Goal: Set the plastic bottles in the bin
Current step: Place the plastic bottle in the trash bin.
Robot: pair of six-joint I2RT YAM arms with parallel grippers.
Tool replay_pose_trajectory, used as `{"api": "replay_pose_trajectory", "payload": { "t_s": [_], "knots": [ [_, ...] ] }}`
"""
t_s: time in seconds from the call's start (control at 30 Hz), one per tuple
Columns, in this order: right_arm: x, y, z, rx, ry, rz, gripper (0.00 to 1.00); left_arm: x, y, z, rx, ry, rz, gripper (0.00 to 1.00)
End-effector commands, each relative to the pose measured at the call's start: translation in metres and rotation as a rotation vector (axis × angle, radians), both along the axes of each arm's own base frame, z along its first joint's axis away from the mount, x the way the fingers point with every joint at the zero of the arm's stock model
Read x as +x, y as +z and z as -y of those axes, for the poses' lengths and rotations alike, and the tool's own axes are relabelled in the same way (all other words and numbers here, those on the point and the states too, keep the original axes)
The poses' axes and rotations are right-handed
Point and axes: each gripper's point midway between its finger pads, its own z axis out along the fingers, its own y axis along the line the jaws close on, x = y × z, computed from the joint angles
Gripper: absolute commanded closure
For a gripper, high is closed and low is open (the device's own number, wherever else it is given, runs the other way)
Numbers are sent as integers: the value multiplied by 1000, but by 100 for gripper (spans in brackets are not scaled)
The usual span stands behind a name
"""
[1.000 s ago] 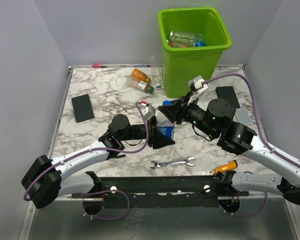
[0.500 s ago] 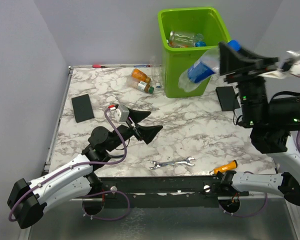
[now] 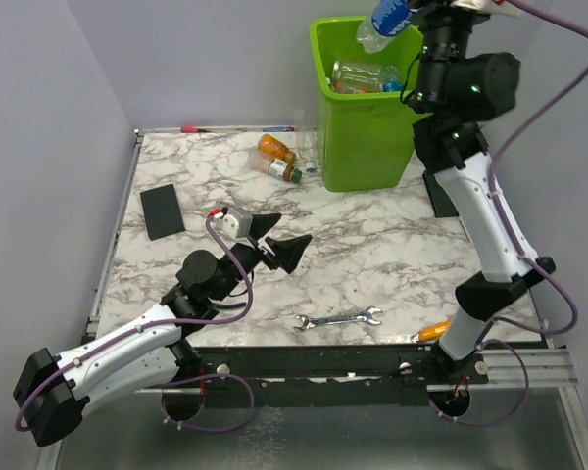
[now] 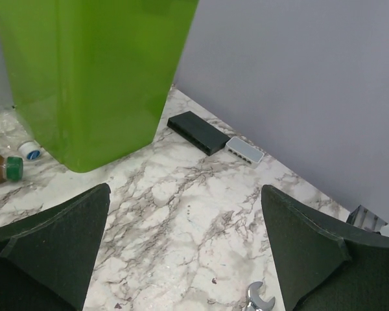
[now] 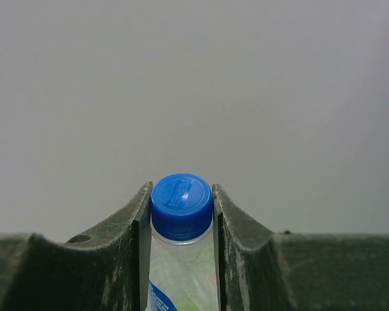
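My right gripper (image 3: 418,12) is high above the lime-green bin (image 3: 372,117), shut on a clear plastic bottle (image 3: 385,20) with a blue label. In the right wrist view both fingers press its blue cap (image 5: 181,204). Other bottles (image 3: 358,75) lie inside the bin. An orange bottle (image 3: 274,148), a green-capped one (image 3: 285,170) and a clear one (image 3: 304,147) lie on the table left of the bin. My left gripper (image 3: 294,228) hovers open and empty over mid-table, facing the bin wall (image 4: 91,71).
A silver wrench (image 3: 338,319) and an orange-handled screwdriver (image 3: 436,331) lie near the front edge. A flat black pad (image 3: 162,211) sits at the left, a black box (image 4: 198,132) and a small grey box (image 4: 244,149) right of the bin. A pen (image 3: 201,128) lies along the back edge.
The left gripper opened, let go of the bottle and drew back to the left. The right arm lifted the bottle from mid-table up over the bin's opening.
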Motion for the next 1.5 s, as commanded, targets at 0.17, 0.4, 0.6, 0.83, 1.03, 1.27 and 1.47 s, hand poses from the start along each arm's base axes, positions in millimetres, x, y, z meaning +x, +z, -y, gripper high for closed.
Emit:
{"api": "replay_pose_trajectory", "payload": {
  "t_s": [0.17, 0.4, 0.6, 0.83, 1.03, 1.27, 1.47],
  "knots": [
    [121, -54, 21, 114, 188, -14, 100, 7, -13, -6, 64, 84, -4, 1],
    [190, -116, 17, 69, 118, -131, 100, 13, -23, -5, 98, 107, -19, 1],
    [218, -176, 58, 94, -181, -269, 100, 17, -29, -7, 116, 134, -30, 1],
    [227, -217, 83, 69, -341, -379, 100, 19, -31, -5, 121, 131, -38, 1],
    [237, -257, 81, 37, -346, -530, 92, 17, -28, -5, 113, 126, -32, 1],
    [222, -245, 65, 89, -193, -558, 22, 14, -28, -2, 116, 106, -34, 1],
    [190, -183, 56, 118, -92, -462, 13, 12, -25, -3, 109, 106, -30, 1]
  ]
}}
